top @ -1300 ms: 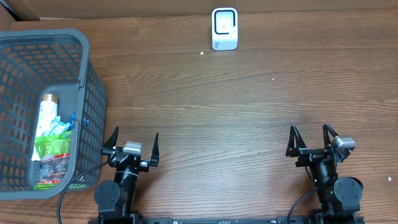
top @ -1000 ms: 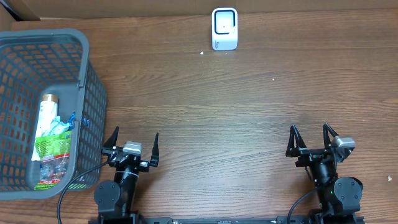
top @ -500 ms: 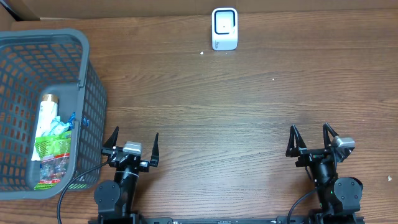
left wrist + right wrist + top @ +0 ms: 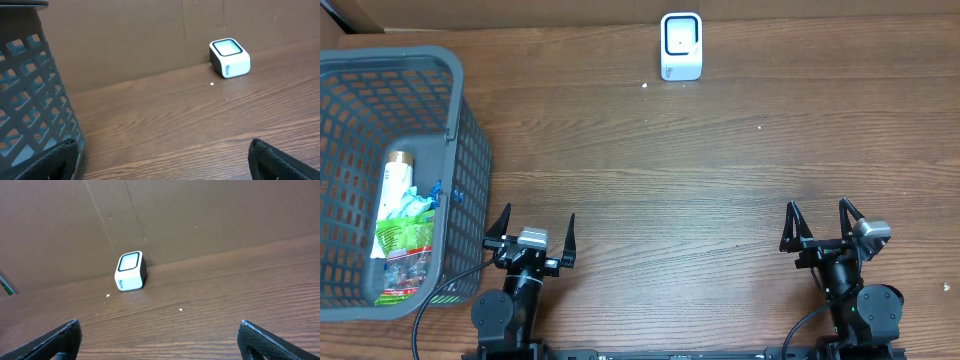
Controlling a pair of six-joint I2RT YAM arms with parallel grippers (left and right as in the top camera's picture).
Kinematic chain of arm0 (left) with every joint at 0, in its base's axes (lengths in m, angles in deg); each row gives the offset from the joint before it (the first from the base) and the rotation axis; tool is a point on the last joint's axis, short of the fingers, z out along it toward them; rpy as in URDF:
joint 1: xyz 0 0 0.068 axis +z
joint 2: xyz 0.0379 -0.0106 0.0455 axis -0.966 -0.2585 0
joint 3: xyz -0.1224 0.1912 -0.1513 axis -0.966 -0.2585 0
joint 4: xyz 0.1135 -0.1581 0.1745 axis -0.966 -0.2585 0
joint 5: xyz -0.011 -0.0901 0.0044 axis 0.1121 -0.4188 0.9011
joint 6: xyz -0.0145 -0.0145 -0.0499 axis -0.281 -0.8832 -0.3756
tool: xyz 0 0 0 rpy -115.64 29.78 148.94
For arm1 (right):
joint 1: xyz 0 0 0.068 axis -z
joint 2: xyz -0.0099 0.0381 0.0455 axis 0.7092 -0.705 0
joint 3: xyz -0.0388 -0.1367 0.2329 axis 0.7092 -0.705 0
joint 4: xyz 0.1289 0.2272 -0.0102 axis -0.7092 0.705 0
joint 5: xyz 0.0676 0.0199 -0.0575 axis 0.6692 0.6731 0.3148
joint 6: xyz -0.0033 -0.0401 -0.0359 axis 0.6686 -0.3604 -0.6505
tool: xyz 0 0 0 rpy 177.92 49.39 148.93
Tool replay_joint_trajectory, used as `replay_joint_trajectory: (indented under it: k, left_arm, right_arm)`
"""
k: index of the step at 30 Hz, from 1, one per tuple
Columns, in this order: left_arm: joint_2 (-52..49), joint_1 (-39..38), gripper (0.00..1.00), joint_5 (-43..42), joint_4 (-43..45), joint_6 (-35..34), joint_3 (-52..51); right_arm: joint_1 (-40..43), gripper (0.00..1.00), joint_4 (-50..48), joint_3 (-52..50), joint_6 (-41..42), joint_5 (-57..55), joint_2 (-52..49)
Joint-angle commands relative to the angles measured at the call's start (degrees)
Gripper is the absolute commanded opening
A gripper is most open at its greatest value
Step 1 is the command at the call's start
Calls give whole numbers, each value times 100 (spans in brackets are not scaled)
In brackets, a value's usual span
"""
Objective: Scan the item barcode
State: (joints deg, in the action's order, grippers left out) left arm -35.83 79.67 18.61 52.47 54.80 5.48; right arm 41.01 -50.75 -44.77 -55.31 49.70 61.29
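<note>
Items (image 4: 398,215) for scanning lie inside grey basket (image 4: 470,160) at left edge of worktop (image 4: 670,170). We spot white tube (image 4: 394,180) with gold cap, green packet (image 4: 402,236) below it, clear wrapper at bottom. White scanner (image 4: 681,46) stands upright at far edge, close to cardboard wall (image 4: 200,215), well apart from basket. Left fingers (image 4: 501,222) spread wide, gripping nothing, just beside basket's near corner. Right fingers (image 4: 788,228) spread wide too, empty, over bare wood at near right. We catch scanner's window in both wrist views.
</note>
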Motion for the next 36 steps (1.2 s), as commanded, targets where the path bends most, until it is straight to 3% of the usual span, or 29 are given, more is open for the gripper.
replay_joint_trajectory:
  k: [1,36]
  left_arm:
    - [59,24,100,-7,-9,85,-26]
    - [59,22,100,-221,20,83,-26]
  right_arm:
    - [-17,100,-20,-61,0,-39,46]
    - [-17,100,-20,-61,2,-39,46]
